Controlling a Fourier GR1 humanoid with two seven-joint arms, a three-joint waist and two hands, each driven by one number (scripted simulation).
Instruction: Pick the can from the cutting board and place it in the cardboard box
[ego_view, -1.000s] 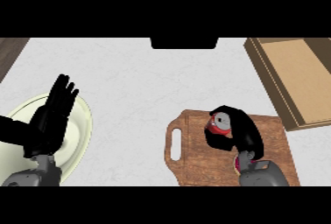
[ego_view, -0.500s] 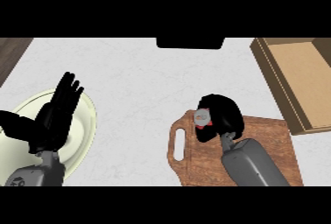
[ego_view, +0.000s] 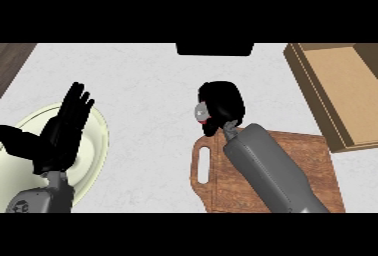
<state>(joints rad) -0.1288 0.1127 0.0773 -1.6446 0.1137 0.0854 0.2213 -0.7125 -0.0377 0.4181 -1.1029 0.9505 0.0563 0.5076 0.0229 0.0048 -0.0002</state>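
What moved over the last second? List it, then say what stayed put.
The right hand, shut on the can, lifted it off the cutting board and carried it up and left in the head view, past the board's far edge and over the counter. The left hand stayed open over the plate; board, plate and cardboard box kept their places.
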